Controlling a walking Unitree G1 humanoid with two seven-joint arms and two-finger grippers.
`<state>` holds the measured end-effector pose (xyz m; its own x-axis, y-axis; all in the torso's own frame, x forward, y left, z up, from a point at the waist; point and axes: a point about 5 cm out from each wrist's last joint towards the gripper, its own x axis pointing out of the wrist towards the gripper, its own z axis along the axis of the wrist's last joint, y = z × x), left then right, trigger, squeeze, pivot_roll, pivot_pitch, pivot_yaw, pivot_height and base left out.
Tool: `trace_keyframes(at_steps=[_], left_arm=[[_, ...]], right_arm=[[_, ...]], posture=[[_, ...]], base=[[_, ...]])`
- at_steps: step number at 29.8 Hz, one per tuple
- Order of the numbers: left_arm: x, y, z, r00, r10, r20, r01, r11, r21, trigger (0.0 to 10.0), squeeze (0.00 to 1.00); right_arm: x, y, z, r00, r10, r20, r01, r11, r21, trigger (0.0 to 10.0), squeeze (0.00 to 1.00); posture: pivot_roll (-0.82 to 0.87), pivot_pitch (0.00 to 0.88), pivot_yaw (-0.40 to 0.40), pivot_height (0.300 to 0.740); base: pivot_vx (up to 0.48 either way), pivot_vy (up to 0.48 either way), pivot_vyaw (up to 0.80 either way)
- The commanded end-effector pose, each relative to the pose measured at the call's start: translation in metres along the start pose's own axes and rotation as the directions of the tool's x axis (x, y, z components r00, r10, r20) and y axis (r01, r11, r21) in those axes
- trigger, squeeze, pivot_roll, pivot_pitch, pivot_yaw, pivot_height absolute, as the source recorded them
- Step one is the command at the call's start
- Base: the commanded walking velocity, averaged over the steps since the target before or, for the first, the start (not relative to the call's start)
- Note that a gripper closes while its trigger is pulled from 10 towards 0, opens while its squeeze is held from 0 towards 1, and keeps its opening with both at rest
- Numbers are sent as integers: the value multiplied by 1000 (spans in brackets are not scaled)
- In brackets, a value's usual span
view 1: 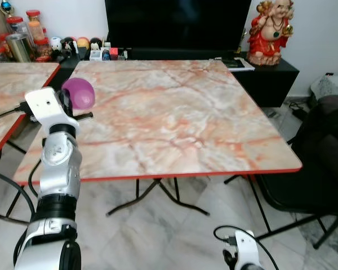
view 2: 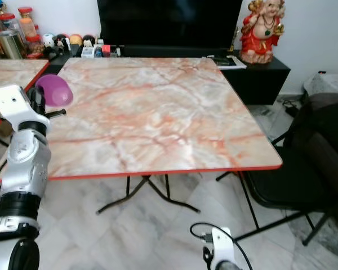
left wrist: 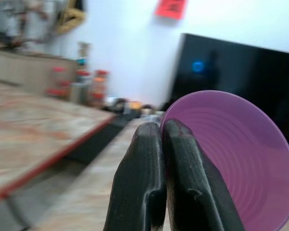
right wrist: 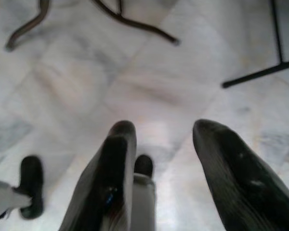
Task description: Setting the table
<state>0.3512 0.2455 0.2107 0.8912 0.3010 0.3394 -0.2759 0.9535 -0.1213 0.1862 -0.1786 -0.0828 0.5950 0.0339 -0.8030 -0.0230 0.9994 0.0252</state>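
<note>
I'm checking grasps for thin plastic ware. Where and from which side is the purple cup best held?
By its rim wall, coming from the open mouth. The purple cup is thin-walled and flares wide, probably too wide to span, so pinching one wall suits it. The left gripper does this now, jaws shut on the rim, the cup tipped sideways over the table near its left edge. The right gripper hangs open above the floor.

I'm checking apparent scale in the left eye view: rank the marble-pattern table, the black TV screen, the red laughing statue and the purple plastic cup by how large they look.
1. Marble-pattern table
2. Black TV screen
3. Red laughing statue
4. Purple plastic cup, though it sits nearer the camera than the statue.
</note>
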Motion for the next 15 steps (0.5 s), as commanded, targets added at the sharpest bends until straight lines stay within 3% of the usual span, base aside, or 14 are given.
trace_keyframes(at_steps=[1, 15], left_arm=[[4, 6, 14, 998, 24, 55, -25, 999, 22, 10000, 0], [1, 9, 15, 998, 34, 55, -36, 999, 36, 10000, 0]], right_arm=[[1, 2, 4, 1000, 7, 14, -7, 1000, -7, 10000, 0], [2, 7, 6, 1000, 20, 23, -20, 999, -27, 10000, 0]], posture=[[2, 0, -67, 740], [17, 0, -60, 740]], base=[[0, 480, 0], [0, 480, 0]])
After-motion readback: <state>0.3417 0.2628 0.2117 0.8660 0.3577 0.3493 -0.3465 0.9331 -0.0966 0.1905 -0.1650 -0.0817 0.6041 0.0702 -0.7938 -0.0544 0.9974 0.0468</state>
